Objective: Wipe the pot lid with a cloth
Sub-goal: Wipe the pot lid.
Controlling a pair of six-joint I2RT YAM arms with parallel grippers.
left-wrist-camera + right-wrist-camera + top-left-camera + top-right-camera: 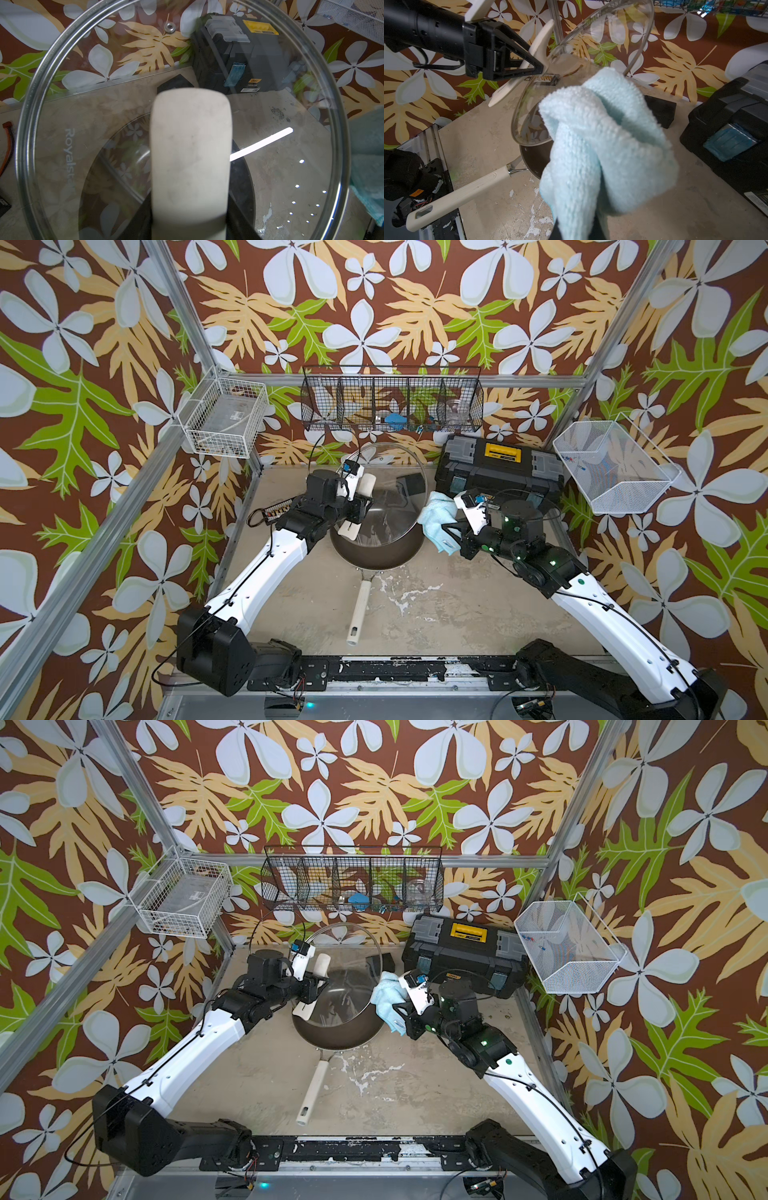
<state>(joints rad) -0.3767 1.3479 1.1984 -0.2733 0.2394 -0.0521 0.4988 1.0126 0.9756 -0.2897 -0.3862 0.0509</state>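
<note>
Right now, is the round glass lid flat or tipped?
Tipped: the clear glass lid is held steeply tilted above the dark frying pan.

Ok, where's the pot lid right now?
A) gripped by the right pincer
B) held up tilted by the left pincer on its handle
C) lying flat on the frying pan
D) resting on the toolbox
B: the left pincer is shut on the cream handle of the pot lid, which hangs tilted above the frying pan; the right pincer holds only the cloth.
</note>
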